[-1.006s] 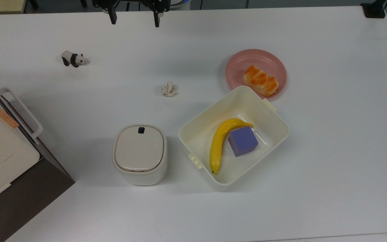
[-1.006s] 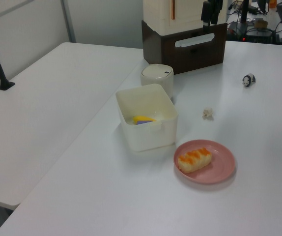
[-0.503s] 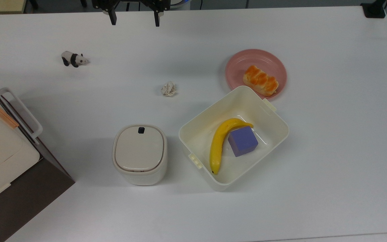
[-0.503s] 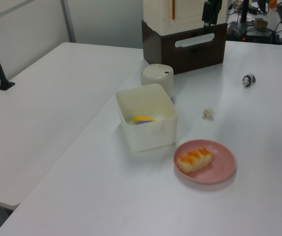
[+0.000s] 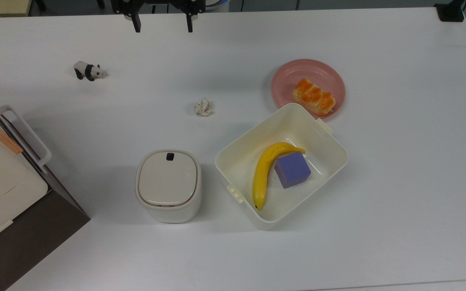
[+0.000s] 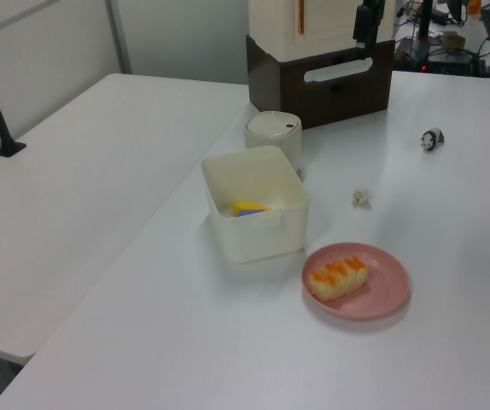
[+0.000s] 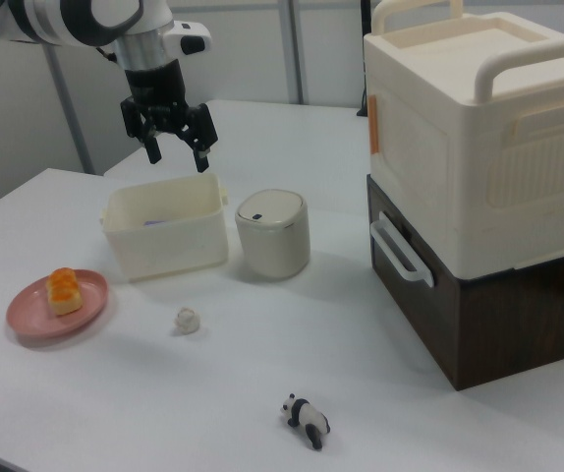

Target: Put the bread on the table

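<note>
Bread sits on the pink plate, beside the cream bin; tool hangs above the counter, fingers apart.

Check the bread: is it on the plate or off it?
On it. The bread lies on the pink plate, nothing gripping it; the open gripper hangs far off, near the top view's upper edge.

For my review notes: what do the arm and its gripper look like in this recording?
In the right view the arm is built of rounded white segments with black bands at the joints. It ends in a black gripper with a blocky body and two slim, dark jaws set apart. In the top view the gripper shows as black hardware with two narrow prongs. No loose cables or readable markings can be made out.
</note>
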